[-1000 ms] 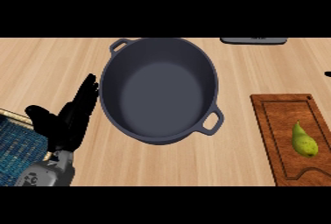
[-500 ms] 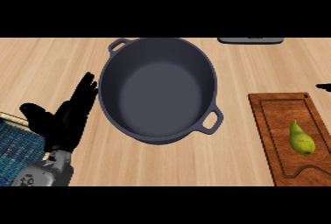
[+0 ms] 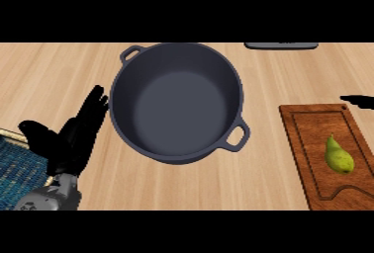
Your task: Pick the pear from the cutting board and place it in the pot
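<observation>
Nearest, at seven o'clock, the left hand (image 3: 73,141) rests over the wooden desk (image 3: 58,74), fingers straight and pressed together, pointing up beside the pot (image 3: 177,101), with a blue cloth (image 3: 18,163) under the wrist. At four o'clock the pear (image 3: 338,155) lies on the cutting board (image 3: 306,148), stem away. The pot sits at centre, empty. At three o'clock, the right hand (image 3: 359,100) barely peeks in; can't tell its fingers. A dark object (image 3: 281,45) sits at one o'clock.
</observation>
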You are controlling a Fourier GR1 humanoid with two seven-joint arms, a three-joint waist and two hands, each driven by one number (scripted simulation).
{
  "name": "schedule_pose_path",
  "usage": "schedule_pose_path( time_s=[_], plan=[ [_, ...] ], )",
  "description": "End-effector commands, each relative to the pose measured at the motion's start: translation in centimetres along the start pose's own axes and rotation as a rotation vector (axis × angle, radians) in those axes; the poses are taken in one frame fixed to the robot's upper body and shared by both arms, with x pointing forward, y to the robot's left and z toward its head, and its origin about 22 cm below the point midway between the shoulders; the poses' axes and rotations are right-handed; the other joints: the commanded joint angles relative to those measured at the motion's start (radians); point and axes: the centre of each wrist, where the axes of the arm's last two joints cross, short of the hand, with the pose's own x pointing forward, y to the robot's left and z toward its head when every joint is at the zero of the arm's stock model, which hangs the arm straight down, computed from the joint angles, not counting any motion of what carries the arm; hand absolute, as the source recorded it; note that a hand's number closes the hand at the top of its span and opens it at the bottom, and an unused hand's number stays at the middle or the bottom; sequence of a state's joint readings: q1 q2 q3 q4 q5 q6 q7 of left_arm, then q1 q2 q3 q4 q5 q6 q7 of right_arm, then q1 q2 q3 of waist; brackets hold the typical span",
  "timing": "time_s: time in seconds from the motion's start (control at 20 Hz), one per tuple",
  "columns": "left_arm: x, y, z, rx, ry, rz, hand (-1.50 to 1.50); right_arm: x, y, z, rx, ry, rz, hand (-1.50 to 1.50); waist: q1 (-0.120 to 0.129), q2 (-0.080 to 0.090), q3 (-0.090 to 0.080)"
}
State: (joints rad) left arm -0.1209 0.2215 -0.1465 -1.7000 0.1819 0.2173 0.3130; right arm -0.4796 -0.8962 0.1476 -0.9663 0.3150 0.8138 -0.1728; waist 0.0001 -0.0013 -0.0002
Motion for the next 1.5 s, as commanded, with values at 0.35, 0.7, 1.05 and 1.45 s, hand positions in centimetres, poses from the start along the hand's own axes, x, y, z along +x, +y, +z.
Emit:
schedule_pose_path(
  time_s=[0.35, 0.7, 1.05, 1.45],
  plan=[
    [-0.2, 0.1, 0.2, 0.002, -0.003, 0.0, 0.0, 1.4, 0.2, -1.9, 0.022, 0.141, 0.05, -1.5, 0.007, 0.002, 0.0],
    [-0.3, -1.3, -2.3, 0.004, 0.008, -0.008, 0.0, 2.0, 4.0, -5.7, 0.067, 0.12, 0.098, -1.5, 0.003, 0.003, 0.0],
    [-0.4, 0.2, -0.1, -0.008, -0.011, -0.023, 0.0, 1.3, 6.3, -7.0, 0.115, 0.22, 0.16, -1.5, 0.004, 0.001, 0.0],
    [0.4, -0.6, -0.3, -0.015, -0.017, 0.003, 0.0, -3.0, 4.9, -5.0, 0.158, 0.232, 0.183, -1.5, 0.008, 0.003, 0.001]
  ],
)
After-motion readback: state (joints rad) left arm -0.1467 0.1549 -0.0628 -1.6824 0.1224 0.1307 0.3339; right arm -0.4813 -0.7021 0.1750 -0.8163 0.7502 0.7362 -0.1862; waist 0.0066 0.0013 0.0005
